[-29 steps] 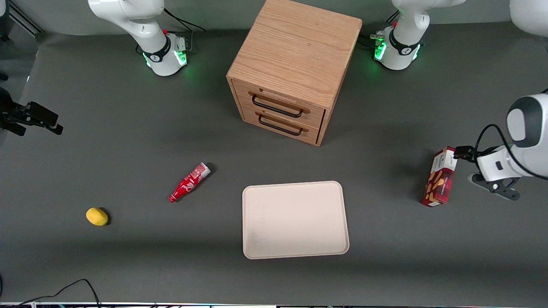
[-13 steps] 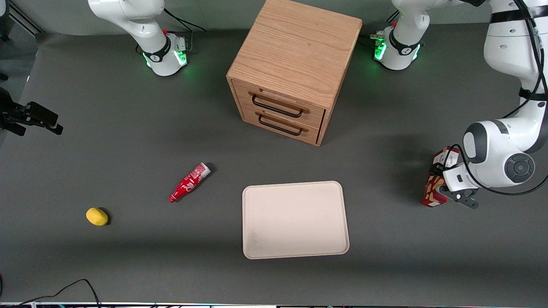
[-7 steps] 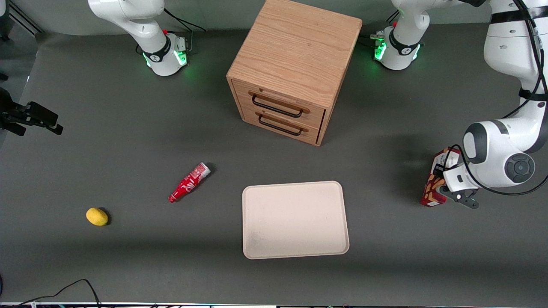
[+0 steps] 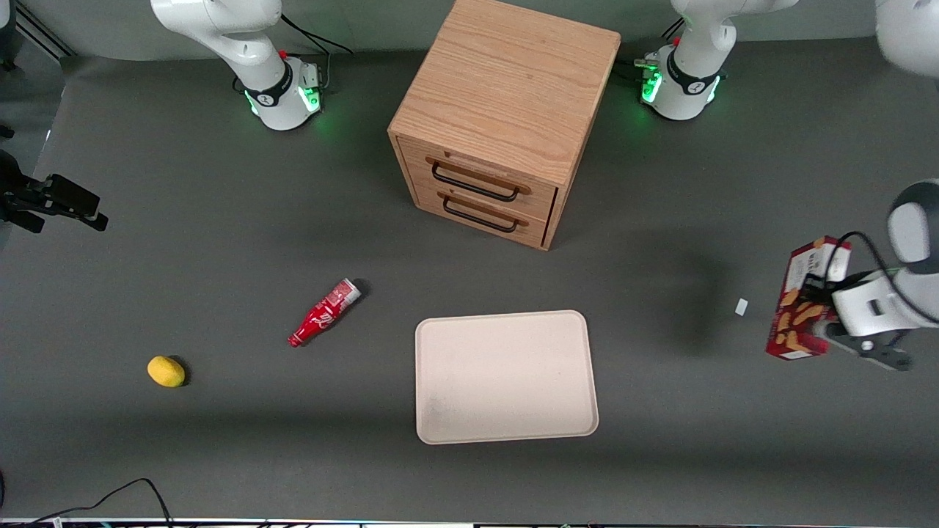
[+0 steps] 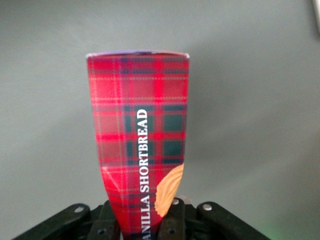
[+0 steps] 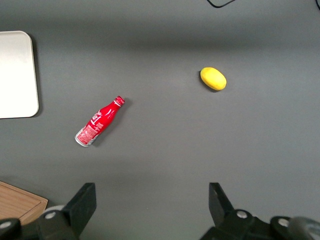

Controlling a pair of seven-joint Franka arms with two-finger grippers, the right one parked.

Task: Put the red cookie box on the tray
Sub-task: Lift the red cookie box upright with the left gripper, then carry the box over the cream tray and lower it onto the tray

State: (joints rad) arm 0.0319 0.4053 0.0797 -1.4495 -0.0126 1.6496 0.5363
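cardboard cookie box (image 4: 804, 299), likely light, stiff, crushable, sits clenched near the middle of its long side in the hand (image 5: 142, 220), well apart from the tray (image 4: 505, 377).

surface (image 4: 220, 242): dark grey | wooden cabinet (image 4: 506, 110): top centre of frame, two drawers shut, black handles | red bottle (image 4: 323, 313): lying on its side, mid-frame, toward parked arm's end | yellow fruit (image 4: 166, 371): lower in frame, nearer the camera than the bottle | white scrap (image 4: 742, 306): toward working arm's end | black cable (image 4: 110, 497): bottom edge
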